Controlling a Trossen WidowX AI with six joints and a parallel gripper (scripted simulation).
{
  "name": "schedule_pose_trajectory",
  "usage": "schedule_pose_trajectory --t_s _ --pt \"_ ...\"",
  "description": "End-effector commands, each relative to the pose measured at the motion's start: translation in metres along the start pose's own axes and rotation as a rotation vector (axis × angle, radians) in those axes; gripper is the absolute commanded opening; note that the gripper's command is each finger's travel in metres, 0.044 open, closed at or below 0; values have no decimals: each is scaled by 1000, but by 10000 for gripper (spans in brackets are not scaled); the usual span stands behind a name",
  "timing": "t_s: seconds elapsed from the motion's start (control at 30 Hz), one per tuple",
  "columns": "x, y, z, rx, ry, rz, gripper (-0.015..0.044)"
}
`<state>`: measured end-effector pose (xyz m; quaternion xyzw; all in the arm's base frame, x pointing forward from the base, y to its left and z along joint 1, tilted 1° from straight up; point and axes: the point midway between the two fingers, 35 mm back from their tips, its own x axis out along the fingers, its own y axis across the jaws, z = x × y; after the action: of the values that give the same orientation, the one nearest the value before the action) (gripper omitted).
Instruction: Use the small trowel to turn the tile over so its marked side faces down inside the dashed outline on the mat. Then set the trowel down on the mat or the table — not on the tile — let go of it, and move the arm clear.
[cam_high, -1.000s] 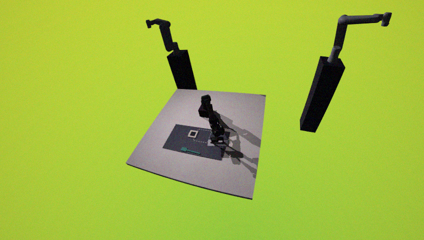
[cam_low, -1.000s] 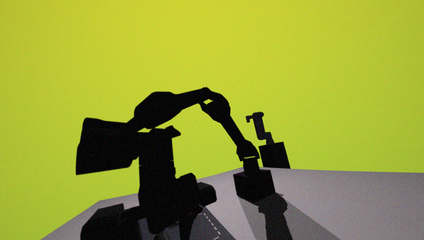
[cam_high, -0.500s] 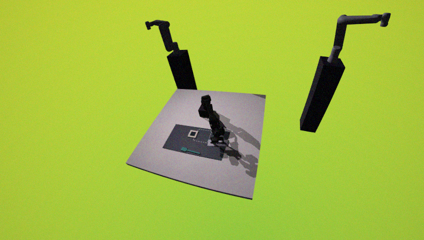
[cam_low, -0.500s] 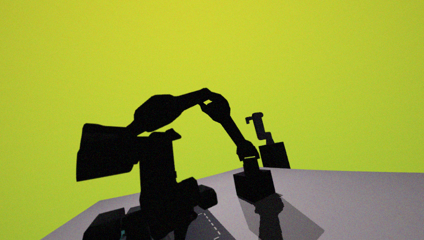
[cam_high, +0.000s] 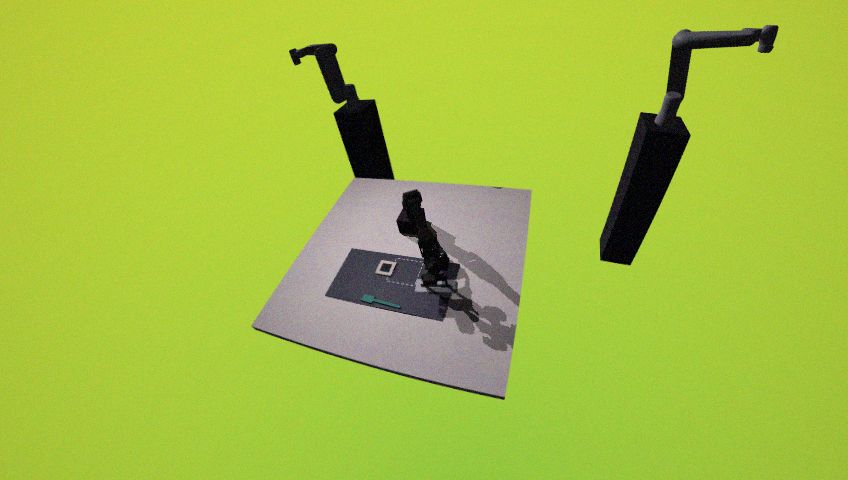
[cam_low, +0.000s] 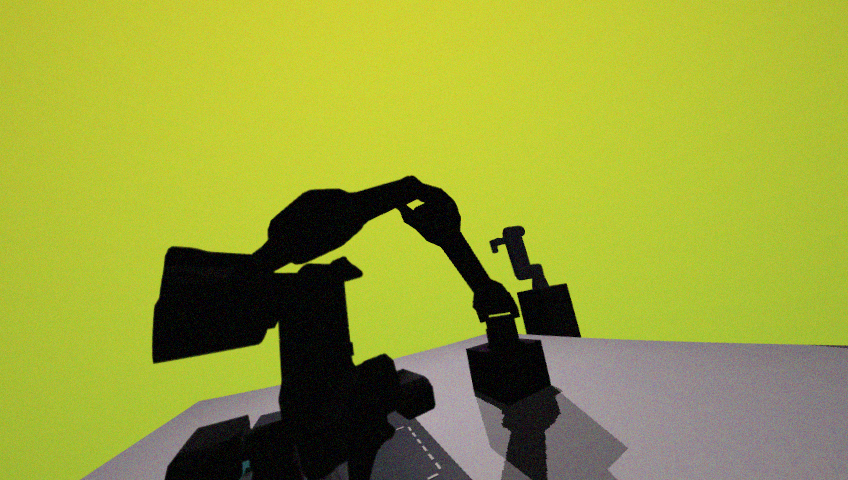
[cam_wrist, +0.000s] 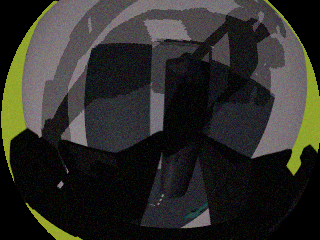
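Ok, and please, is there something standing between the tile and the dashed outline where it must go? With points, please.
Nothing visible stands between them: the tile (cam_high: 385, 267) sits right beside the dashed outline (cam_high: 402, 283) (cam_low: 424, 446) (cam_wrist: 160, 200). The arm (cam_high: 431, 245) (cam_low: 324, 226) hides its far corner from above, so I cannot judge that part.

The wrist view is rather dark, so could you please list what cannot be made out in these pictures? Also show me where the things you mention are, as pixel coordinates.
- Where the gripper (cam_high: 439, 283) (cam_low: 300, 463) (cam_wrist: 180, 138) meets the dark handle (cam_wrist: 186, 107): wrist view, black against black.
- Full shape of the pale patch (cam_high: 423, 287): top view, gripper covers part.
- Most of the green tool (cam_high: 383, 302) (cam_low: 245, 465) (cam_wrist: 196, 212): exterior view, hidden by the gripper.
- Any fine marks on the pale square (cam_high: 379, 267): top view, too small.
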<state>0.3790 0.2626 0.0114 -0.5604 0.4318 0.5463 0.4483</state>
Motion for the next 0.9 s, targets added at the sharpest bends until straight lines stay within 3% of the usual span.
schedule_pose_trajectory --t_s 0.0,0.3,0.5,0.87 --pt "1 0 0 41 -2 0 130" --pt "1 0 0 174 -2 0 130" --pt "1 0 0 174 -2 0 270" --pt "1 0 0 174 -2 0 270"
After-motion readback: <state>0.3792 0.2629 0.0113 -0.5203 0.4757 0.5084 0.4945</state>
